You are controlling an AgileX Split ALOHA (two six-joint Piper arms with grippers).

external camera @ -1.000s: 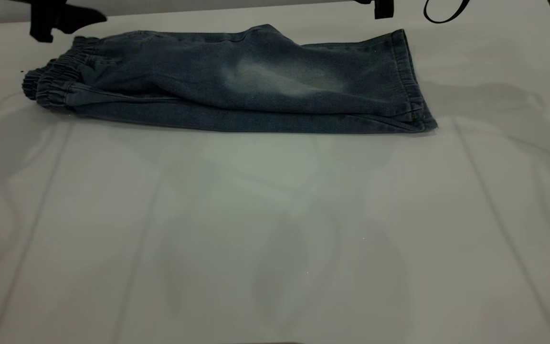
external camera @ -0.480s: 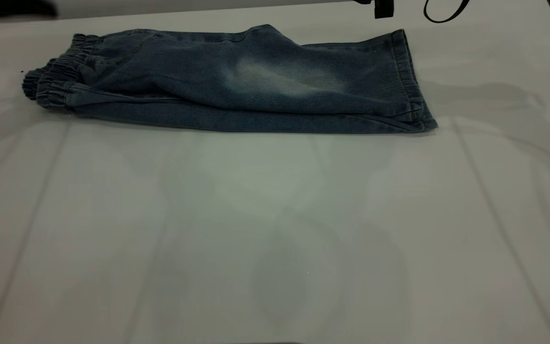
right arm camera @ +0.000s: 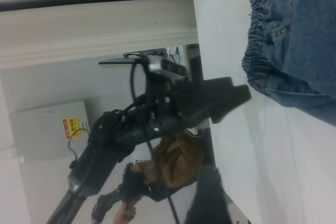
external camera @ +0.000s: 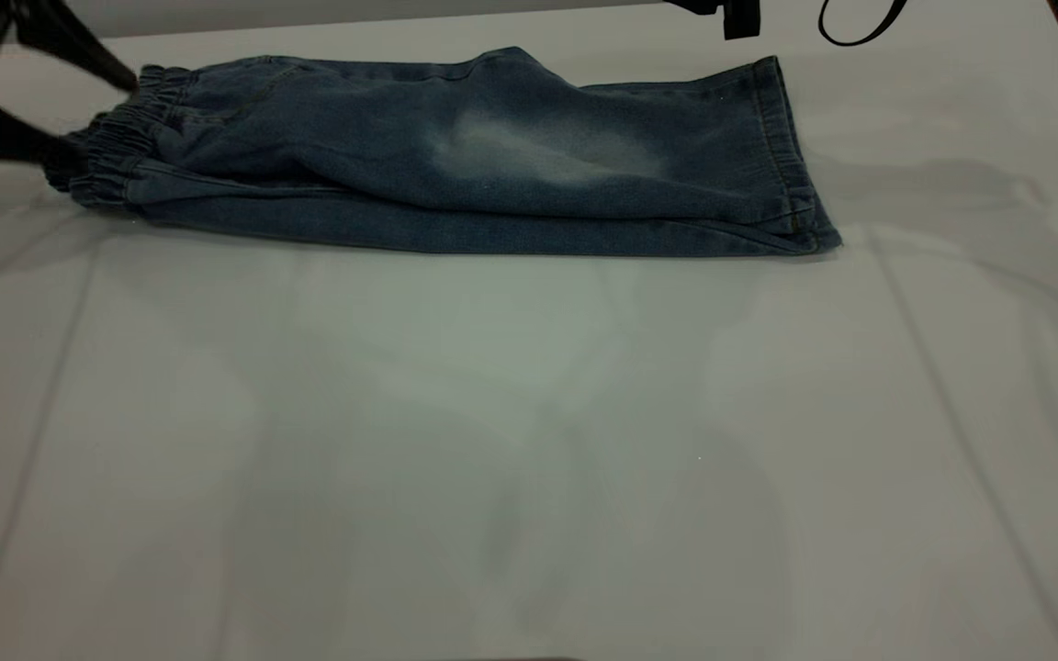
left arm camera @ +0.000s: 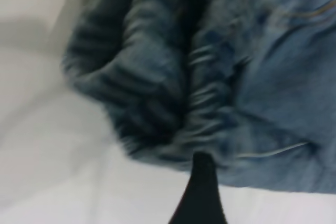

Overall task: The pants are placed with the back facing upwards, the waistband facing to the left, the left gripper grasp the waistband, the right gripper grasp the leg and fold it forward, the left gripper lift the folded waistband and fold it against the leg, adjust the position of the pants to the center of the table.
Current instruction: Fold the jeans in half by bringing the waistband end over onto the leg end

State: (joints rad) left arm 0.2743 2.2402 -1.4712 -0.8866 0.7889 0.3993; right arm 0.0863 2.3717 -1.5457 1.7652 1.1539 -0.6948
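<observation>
Pants point(external camera: 455, 156), short faded blue denim folded lengthwise, lie at the far side of the white table point(external camera: 529, 441), long axis left to right, ruched waistband point(external camera: 106, 147) leftward. Black left gripper point(external camera: 70, 110), partly cut off, spreads its fingers around the waistband. Right gripper is barely visible; its state is unclear.

Folded pants point(external camera: 455, 156) on white table point(external camera: 529, 441)
</observation>
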